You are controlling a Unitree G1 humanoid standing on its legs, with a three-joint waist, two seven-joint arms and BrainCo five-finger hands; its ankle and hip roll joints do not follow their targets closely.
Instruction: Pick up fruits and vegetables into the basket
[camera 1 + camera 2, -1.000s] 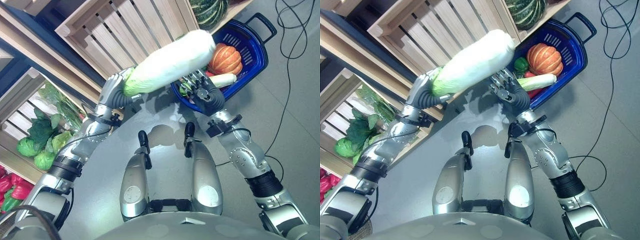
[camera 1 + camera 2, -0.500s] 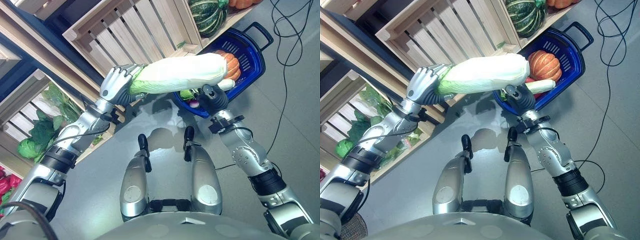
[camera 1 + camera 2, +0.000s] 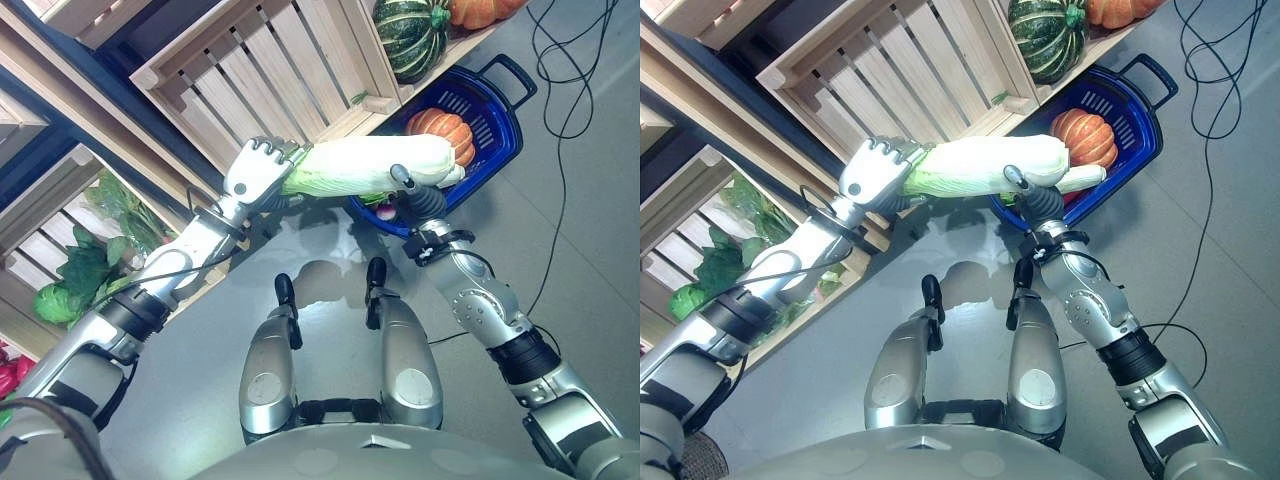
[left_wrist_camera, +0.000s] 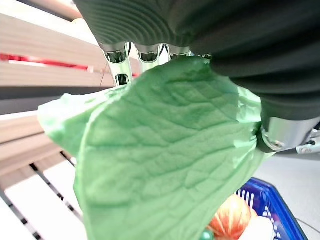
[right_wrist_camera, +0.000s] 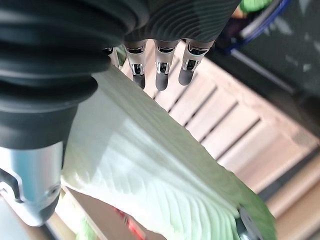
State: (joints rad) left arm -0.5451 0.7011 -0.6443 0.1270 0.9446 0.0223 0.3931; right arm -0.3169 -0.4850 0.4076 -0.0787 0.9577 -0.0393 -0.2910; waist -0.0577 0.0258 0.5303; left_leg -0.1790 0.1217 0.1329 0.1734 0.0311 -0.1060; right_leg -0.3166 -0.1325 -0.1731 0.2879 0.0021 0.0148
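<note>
Nearest you, your right hand (image 3: pixel 418 197) reaches up under the white end of a long cabbage (image 3: pixel 370 166). Its fingers (image 5: pixel 161 75) are spread open against the pale ribbed side, with the thumb on the near side, so this hand rests against the white end without gripping it. Your left hand (image 3: pixel 256 172) is clamped on the cabbage's green leafy end, fingers wrapped over the leaves (image 4: pixel 165 150). The cabbage lies roughly level between your two hands, held in the air. Its white end hangs over the near rim of a blue basket (image 3: pixel 505 110), not yet inside it. The basket sits on the grey floor and holds an orange pumpkin (image 3: pixel 440 124) and a pale long vegetable (image 3: pixel 1085 178). Beyond it, a wooden crate (image 3: pixel 270 70) stands with a striped green squash (image 3: pixel 408 34) beside it. To your left, leafy greens (image 3: pixel 85 270) fill a lower crate.
</note>
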